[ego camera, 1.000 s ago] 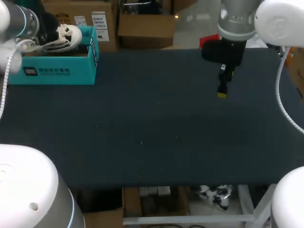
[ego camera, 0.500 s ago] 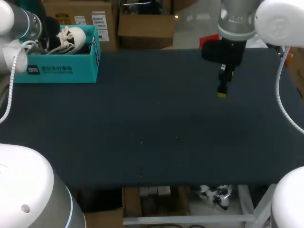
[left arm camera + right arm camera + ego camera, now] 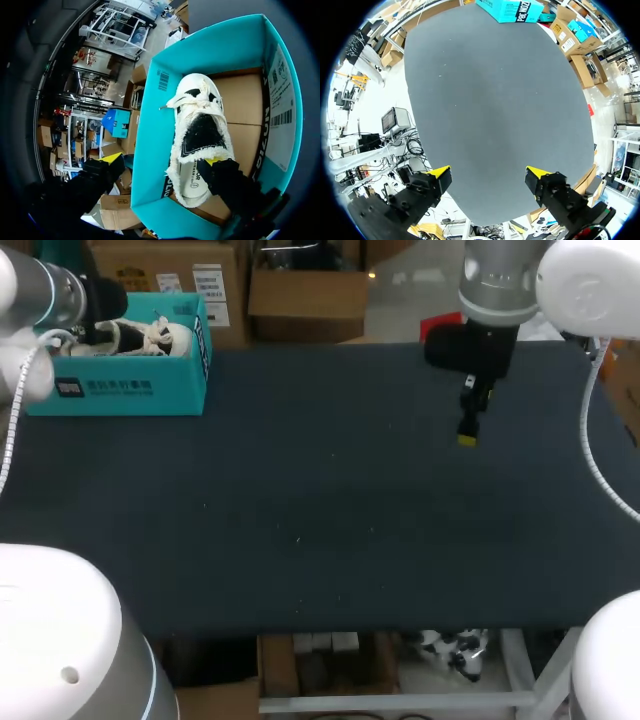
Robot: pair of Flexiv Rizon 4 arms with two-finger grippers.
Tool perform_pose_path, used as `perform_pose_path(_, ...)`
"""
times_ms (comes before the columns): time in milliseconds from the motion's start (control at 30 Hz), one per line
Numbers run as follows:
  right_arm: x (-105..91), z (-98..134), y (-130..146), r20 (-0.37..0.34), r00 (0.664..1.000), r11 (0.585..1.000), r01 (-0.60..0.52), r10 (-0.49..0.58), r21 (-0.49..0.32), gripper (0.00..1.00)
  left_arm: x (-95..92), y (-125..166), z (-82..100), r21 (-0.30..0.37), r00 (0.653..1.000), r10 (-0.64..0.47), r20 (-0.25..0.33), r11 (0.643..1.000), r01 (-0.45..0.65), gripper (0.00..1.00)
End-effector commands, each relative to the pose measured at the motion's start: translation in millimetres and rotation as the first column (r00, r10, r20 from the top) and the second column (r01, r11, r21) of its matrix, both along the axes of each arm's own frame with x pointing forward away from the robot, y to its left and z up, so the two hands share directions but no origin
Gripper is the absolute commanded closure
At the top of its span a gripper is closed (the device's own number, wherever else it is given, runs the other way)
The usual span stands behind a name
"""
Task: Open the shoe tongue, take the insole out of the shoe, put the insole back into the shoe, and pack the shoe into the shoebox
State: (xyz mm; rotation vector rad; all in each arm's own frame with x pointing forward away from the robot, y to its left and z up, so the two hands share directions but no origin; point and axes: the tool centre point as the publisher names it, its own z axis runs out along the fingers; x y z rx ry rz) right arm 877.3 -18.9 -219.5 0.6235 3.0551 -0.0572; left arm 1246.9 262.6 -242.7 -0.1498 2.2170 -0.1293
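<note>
Here the left claw (image 3: 164, 160) stands wide and holds nothing: one finger is over the heel of the shoe (image 3: 200, 125), and the other seems to be outside the wall of the teal shoebox (image 3: 147, 115). The shoe lies inside this box, at the upper left of the head view. It looks light and soft, with fleecy lining and loose laces, so the firmer heel rim is probably the best hold. The right claw (image 3: 487, 175), also wide and holding nothing, hangs over the dark tabletop (image 3: 495, 100). The box carries white print and barcode labels, which are not legible.
</note>
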Motion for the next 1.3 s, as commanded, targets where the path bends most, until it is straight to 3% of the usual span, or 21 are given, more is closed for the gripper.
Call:
perform_pose_path(33, -0.2, 0.6, 0.1, -0.001, 1.0, 1.0, 0.0, 0.0, -0.002, 0.0, -5.4, -4.7, 3.9, 0.017, 1.0, 0.012, -0.007, 1.0, -0.012, 0.0)
perform_pose_path(333, -0.2, 0.6, 0.1, -0.001, 1.0, 1.0, 0.0, 0.0, -0.002, 0.0, -3.2, -1.8, 0.8, 0.023, 0.999, 0.032, -0.033, 0.999, -0.031, 0.0)
perform_pose_path(433, -0.2, 0.6, 0.1, -0.001, 1.0, 1.0, 0.0, 0.0, -0.002, 0.0, 1.2, 3.6, -5.1, 0.008, 0.997, 0.047, -0.058, 0.999, -0.047, 0.2)
perform_pose_path(533, -0.2, 0.6, 0.1, -0.001, 1.0, 1.0, 0.0, 0.0, -0.002, 0.0, 12.5, 10.1, -16.0, 0.0, 0.993, 0.067, -0.1, 0.998, -0.067, 0.26)
perform_pose_path(600, -0.2, 0.6, 0.1, -0.001, 1.0, 1.0, 0.0, 0.0, -0.002, 0.0, 20.6, 13.2, -21.8, -0.017, 0.987, 0.085, -0.134, 0.996, -0.088, 0.43)
perform_pose_path(667, -0.2, 0.6, 0.1, -0.001, 1.0, 1.0, 0.0, 0.0, -0.002, 0.0, 25.5, 16.1, -26.0, -0.027, 0.985, 0.089, -0.15, 0.995, -0.094, 0.75)
perform_pose_path(700, -0.2, 0.6, 0.1, -0.001, 1.0, 1.0, 0.0, 0.0, -0.002, 0.0, 27.2, 17.0, -26.9, -0.034, 0.983, 0.091, -0.157, 0.995, -0.098, 1.0)
perform_pose_path(1167, -0.2, 0.6, 0.1, -0.001, 1.0, 1.0, 0.0, 0.0, -0.002, 0.0, 35.5, 21.7, -27.9, -0.053, 0.98, 0.058, -0.188, 0.996, -0.07, 1.0)
perform_pose_path(1300, -0.2, 0.6, 0.1, -0.001, 1.0, 1.0, 0.0, 0.0, -0.002, 0.0, 34.1, 23.7, -25.3, -0.038, 0.985, 0.035, -0.168, 0.998, -0.042, 1.0)
